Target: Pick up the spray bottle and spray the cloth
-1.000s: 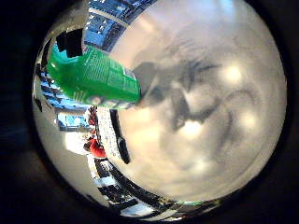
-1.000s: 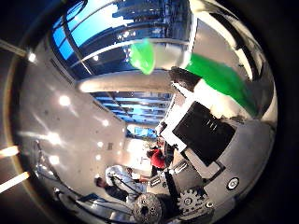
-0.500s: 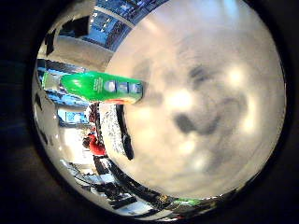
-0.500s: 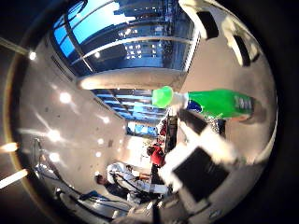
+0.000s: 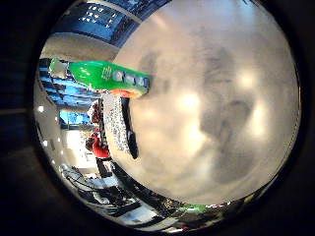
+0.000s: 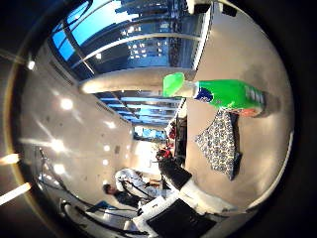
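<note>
A green spray bottle (image 6: 228,94) with a green spray head, a white neck and an orange base stands upright on the pale table (image 6: 247,44). A blue-and-white patterned cloth (image 6: 220,144) lies flat on the table right beside the bottle's base. The little finger side view also holds the bottle (image 5: 106,78) and the cloth (image 5: 115,128), near the table's edge. My right hand (image 6: 198,201) shows only as white and black finger parts at the view's rim. They stand apart from the bottle and hold nothing.
A wide stretch of the tabletop (image 5: 211,98) lies under my palm, with soft shadows on it. Beyond the table edge are a pale beam (image 6: 124,82), large windows and room clutter.
The palm has drawn back from the bottle, which now looks smaller and farther off. The finger parts that stood close beside the bottle a second ago are now out at the view's edge.
</note>
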Tool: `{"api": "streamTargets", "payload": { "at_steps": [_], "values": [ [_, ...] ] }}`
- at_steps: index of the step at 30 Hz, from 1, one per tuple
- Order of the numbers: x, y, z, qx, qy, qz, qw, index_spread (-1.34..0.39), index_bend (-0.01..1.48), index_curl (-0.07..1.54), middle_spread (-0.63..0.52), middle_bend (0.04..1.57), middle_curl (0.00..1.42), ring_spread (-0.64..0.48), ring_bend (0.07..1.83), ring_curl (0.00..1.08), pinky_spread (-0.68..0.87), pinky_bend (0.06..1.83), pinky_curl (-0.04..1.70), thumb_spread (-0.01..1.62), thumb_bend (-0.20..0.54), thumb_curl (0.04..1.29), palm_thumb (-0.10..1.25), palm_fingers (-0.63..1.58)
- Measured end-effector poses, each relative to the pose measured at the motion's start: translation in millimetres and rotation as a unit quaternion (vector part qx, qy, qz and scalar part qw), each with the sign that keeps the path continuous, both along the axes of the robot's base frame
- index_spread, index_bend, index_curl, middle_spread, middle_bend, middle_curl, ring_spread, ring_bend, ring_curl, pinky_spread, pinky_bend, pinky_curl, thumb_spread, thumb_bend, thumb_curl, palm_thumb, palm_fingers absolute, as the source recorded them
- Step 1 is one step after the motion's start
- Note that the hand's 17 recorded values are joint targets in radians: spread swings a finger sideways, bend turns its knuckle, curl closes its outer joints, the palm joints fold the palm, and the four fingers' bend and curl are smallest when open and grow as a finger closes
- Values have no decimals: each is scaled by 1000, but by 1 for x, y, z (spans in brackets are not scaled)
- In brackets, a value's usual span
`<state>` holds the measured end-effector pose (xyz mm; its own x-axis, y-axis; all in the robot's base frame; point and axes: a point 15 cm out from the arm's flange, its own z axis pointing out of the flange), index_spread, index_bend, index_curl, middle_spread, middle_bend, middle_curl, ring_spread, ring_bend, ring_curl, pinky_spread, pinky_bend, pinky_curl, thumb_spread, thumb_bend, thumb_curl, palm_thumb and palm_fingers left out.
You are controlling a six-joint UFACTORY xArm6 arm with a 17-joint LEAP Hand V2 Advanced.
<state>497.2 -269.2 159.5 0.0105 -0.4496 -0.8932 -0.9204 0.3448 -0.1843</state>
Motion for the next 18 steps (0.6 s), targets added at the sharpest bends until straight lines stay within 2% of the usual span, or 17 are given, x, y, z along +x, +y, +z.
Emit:
{"api": "streamTargets", "payload": {
  "at_steps": [9, 18],
  "values": [
    [13, 22, 3, 6, -2, 15, 1000, -287, 135, 238, 75, 175, 296, 92, 288, 259, 351, 440, 364, 907, -31, 303, 529, -57],
    [39, 45, 17, 24, -8, 13, 1000, -286, 138, 220, 75, 179, 282, 93, 287, 266, 350, 449, 346, 905, -31, 300, 525, -47]
  ]
}}
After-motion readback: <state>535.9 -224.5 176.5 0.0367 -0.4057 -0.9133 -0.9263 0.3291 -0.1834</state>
